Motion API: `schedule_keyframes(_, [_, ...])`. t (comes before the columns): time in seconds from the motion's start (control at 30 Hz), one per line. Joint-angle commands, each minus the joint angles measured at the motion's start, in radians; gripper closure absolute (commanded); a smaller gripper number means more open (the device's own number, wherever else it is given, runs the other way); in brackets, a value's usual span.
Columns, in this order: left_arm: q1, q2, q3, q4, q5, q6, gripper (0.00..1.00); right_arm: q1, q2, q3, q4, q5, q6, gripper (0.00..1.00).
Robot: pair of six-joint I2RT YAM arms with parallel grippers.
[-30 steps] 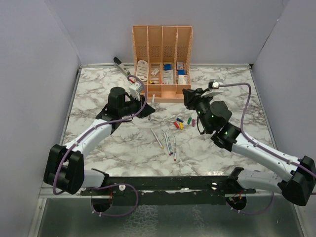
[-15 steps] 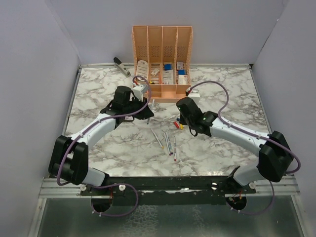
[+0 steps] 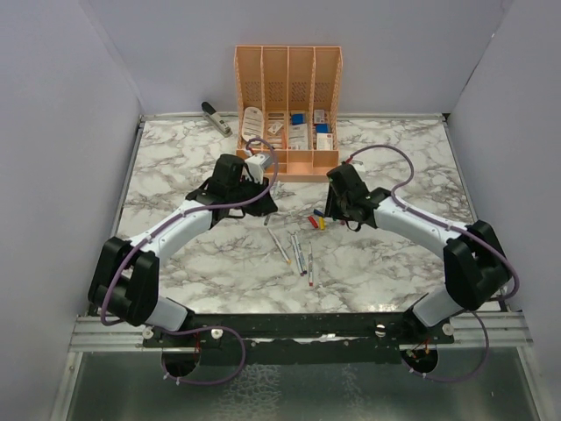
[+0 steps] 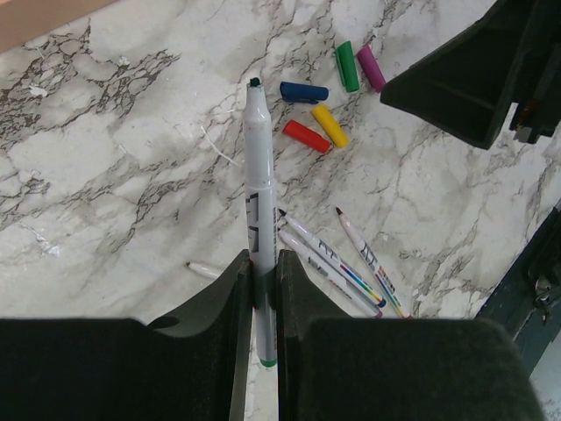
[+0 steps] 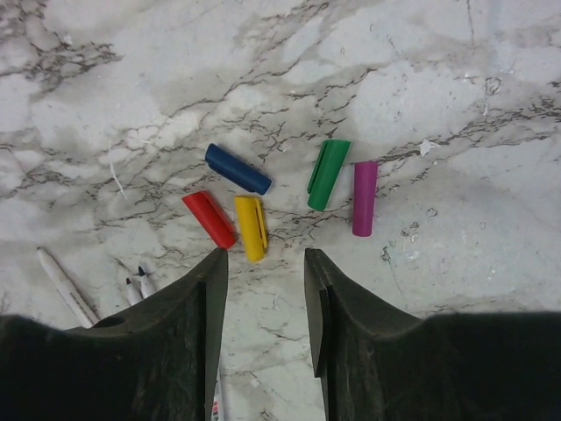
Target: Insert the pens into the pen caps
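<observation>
Marble table (image 3: 394, 149) lies beneath both arms, each stretched inward toward the middle. Left gripper (image 4: 260, 263) is clamped on one pen (image 4: 258, 167) (dark green tip forward), pointing toward the caps (image 5: 252, 227). Right gripper (image 5: 263, 263) hovers just above those caps, jaws apart and empty. Other pens (image 3: 298, 250) lie nearby.

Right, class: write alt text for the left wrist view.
The left end effector grips a whitish pen; beyond its dark tip, five coloured caps lie loose on the marble table. Other pens lie nearby.
</observation>
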Motion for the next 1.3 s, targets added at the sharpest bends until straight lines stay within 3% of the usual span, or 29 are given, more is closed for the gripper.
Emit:
schedule_keyframes(0.0, [-0.012, 0.024, 0.028, 0.004, -0.006, 0.001, 1.00, -0.003, 0.065, 0.019, 0.037, -0.039, -0.012, 0.59])
schedule_keyframes(1.27, [-0.027, 0.064, 0.023, 0.054, 0.026, -0.029, 1.00, -0.081, 0.254, 0.110, 0.003, 0.007, 0.021, 0.63])
